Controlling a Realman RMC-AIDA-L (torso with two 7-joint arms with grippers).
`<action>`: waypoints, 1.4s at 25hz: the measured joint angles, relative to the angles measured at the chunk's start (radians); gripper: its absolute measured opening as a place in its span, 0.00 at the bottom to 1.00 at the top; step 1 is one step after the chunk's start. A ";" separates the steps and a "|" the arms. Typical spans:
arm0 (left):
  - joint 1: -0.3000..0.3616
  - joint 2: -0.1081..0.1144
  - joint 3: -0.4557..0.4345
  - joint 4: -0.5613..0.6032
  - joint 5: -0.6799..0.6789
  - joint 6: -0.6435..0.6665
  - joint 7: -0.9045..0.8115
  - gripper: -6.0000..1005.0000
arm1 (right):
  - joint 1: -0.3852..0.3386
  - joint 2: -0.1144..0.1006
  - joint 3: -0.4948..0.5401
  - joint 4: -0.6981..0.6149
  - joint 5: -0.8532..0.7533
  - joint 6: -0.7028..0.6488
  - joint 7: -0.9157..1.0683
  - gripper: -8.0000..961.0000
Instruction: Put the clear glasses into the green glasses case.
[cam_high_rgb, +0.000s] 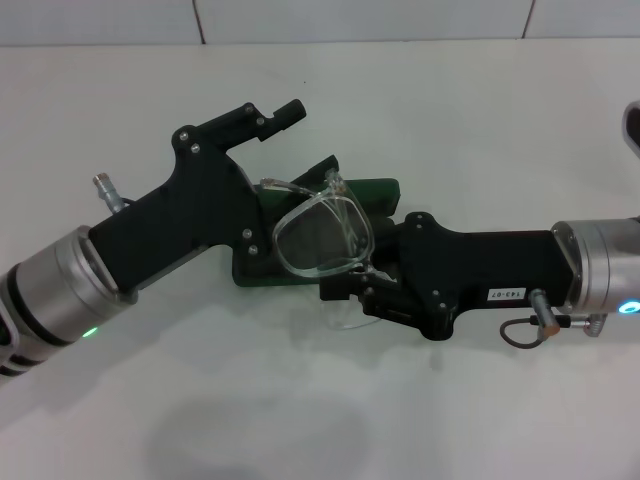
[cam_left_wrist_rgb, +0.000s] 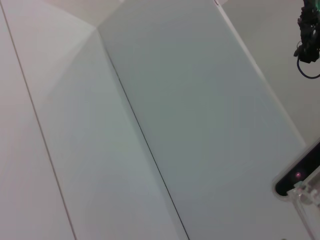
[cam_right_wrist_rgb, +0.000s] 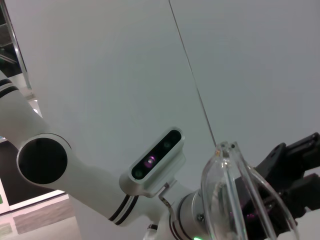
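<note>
The green glasses case (cam_high_rgb: 385, 192) lies on the white table, mostly covered by both grippers. The clear glasses (cam_high_rgb: 325, 235) are held tilted well above it, lenses facing up. My right gripper (cam_high_rgb: 358, 283), coming in from the right, is shut on the glasses at their near side. The same glasses fill the close foreground of the right wrist view (cam_right_wrist_rgb: 227, 192). My left gripper (cam_high_rgb: 306, 138) reaches in from the left over the case's far-left end and stands open; one finger (cam_high_rgb: 285, 110) points away, the other lies over the case's far edge. A clear edge of the glasses (cam_left_wrist_rgb: 307, 195) shows in the left wrist view.
The white table (cam_high_rgb: 300, 420) spreads all around the case, and a tiled wall (cam_high_rgb: 360, 18) runs along the back. The left arm's wrist camera (cam_right_wrist_rgb: 155, 159) and white arm links show in the right wrist view.
</note>
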 joint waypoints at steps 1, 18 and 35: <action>0.000 0.000 0.001 0.000 0.000 0.000 0.000 0.46 | 0.000 0.000 0.000 0.000 0.000 0.001 0.002 0.13; 0.013 0.006 0.003 0.003 0.005 0.012 -0.008 0.46 | -0.002 0.007 0.001 0.000 -0.001 0.038 0.004 0.13; 0.064 0.008 -0.030 0.002 -0.156 0.000 -0.003 0.46 | 0.000 -0.011 0.003 -0.009 -0.002 0.049 -0.008 0.13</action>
